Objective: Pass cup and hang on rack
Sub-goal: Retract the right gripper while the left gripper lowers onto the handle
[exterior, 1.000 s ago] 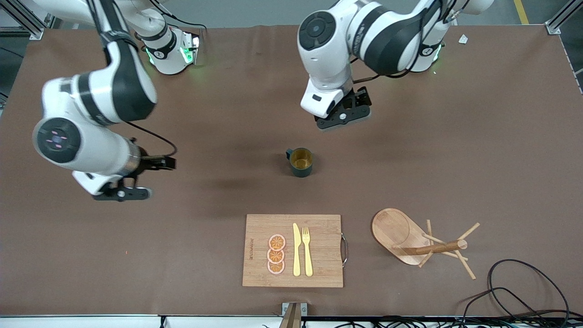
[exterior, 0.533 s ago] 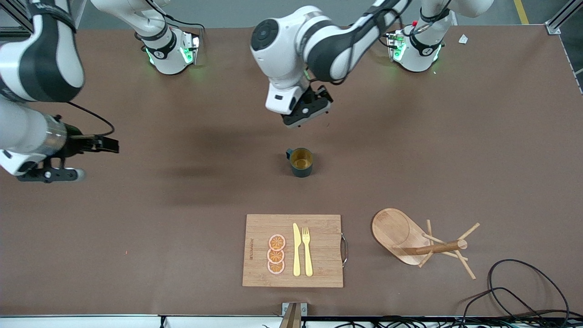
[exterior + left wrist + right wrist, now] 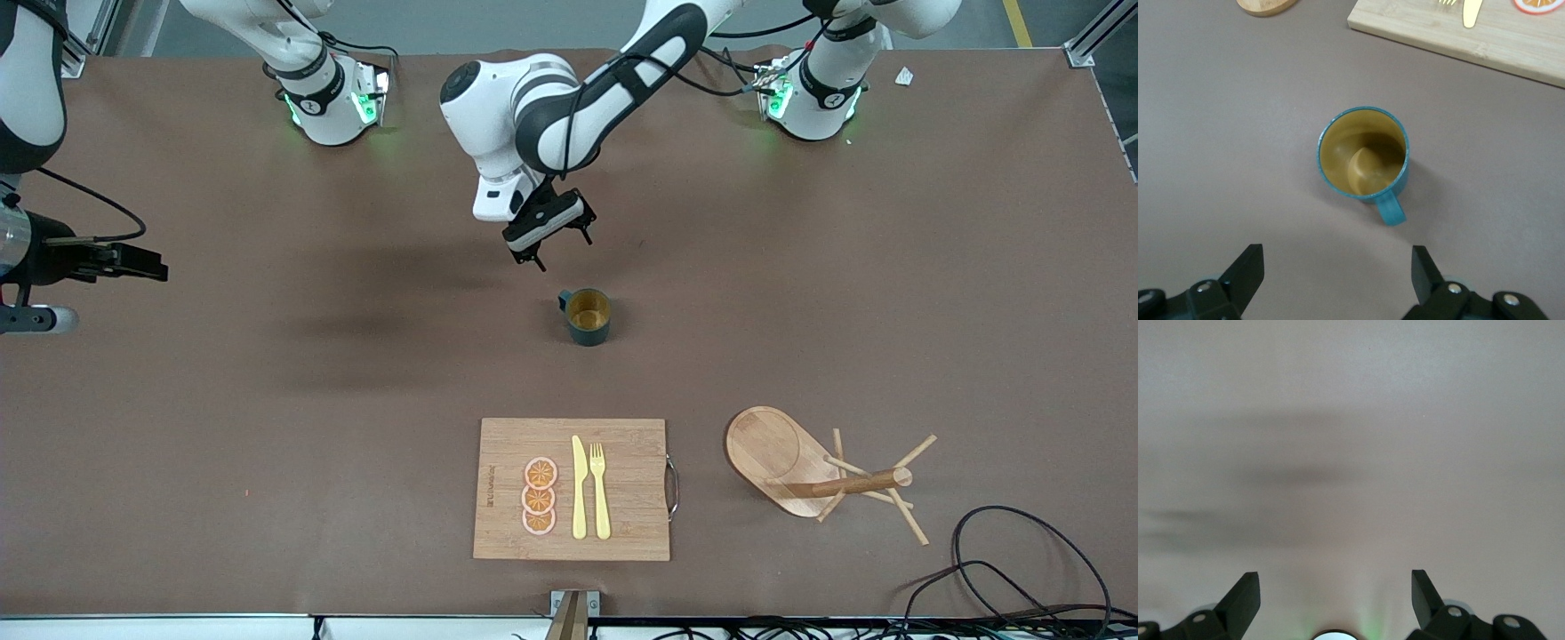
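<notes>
Nearest the front camera lies the cutting board (image 3: 572, 489), flat on the brown table (image 3: 267, 444), carrying three orange slices (image 3: 539, 496) in a row, a yellow knife (image 3: 579, 487) and a yellow fork (image 3: 600, 490) side by side. Beside it, toward the left arm's end of the table, the rack (image 3: 822, 476) lies tipped over on its side, its oval base raised on edge and its post and thin pegs pointing toward that same end. A loose black cable (image 3: 1022, 569) curls at the table corner near the rack. Farther from the camera than the board, about mid-table, the cup (image 3: 587, 316) stands upright and alone, yellow inside showing, its handle turned toward the right arm's end. The left gripper (image 3: 553, 244) hangs in the air over bare table just beside the cup, on the side toward the robots' bases; its fingers (image 3: 1248, 270) are spread wide with nothing between them, and the left wrist view looks down into the cup (image 3: 1365, 163). The right gripper (image 3: 1336, 595) waits over bare table at the right arm's end, fingers (image 3: 1243, 597) wide apart and empty.
</notes>
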Tool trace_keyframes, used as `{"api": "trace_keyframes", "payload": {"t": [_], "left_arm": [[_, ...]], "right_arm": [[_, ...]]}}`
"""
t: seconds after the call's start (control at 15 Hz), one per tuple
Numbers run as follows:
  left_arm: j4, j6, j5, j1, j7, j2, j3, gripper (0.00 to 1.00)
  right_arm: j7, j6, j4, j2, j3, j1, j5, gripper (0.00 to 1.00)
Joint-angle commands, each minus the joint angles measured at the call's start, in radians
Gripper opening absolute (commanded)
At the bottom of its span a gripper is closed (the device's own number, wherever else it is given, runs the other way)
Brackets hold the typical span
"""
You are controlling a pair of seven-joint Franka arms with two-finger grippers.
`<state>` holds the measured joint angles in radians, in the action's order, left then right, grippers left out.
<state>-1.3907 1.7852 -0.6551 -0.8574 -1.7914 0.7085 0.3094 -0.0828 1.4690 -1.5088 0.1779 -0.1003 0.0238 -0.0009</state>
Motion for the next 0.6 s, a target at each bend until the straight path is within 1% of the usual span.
{"api": "trace_keyframes", "payload": {"t": [0.0,0.2,0.33,0.4,0.47,0.53], "left_arm": [[0.03,0.013,-0.092,-0.025,-0.116,0.052,-0.007,0.95],[0.029,0.022,-0.141,-0.048,-0.218,0.083,-0.007,0.9],[0.029,0.022,-0.159,-0.055,-0.31,0.092,-0.009,0.87],[0.027,0.022,-0.179,-0.055,-0.362,0.1,-0.009,0.86],[0.029,0.022,-0.201,-0.055,-0.402,0.106,-0.007,0.85],[0.029,0.023,-0.212,-0.055,-0.43,0.115,-0.007,0.8]], "right_arm": [[0.0,-0.012,0.036,0.038,0.022,-0.012,-0.005,1.0],[-0.002,-0.021,0.073,0.037,0.025,-0.013,0.004,1.0],[0.0,-0.024,0.071,0.037,0.025,-0.008,0.006,1.0],[0.001,-0.048,0.07,0.037,0.027,-0.015,0.009,1.0],[0.003,-0.068,0.073,0.034,0.027,-0.018,0.031,1.0],[0.005,-0.07,0.071,0.025,0.022,-0.013,0.044,1.0]]}}
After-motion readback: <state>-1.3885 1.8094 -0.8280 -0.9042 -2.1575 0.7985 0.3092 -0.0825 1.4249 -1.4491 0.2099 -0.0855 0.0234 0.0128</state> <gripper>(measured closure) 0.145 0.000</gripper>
